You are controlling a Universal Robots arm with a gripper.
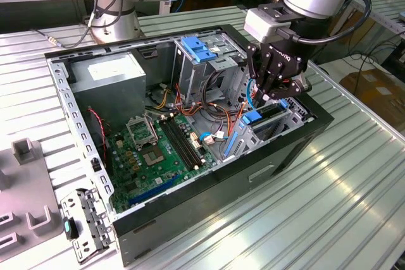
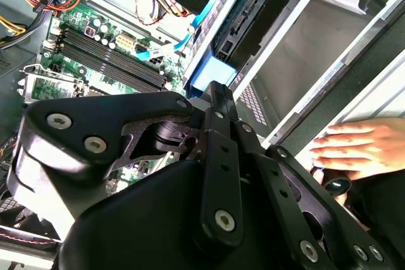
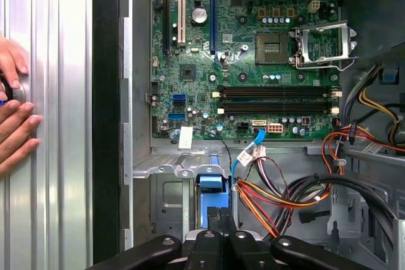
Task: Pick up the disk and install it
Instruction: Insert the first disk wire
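Ribbed aluminium table (image 1: 335,213) carries an open computer case (image 1: 221,188), its motherboard (image 1: 158,150) facing up. My gripper (image 1: 266,99) hangs over the drive cage (image 1: 288,124) at the exterior view's right. My jaws are drawn together with nothing between them, tips right by the blue end of the disk (image 1: 271,112), which stands on edge inside that cage. I judge it dense for its size, rigid, smooth-sided and sensitive to shock. The long edges with the blue rails are where to take it, not the flat faces. It looks like a dark slab edged in blue plastic.
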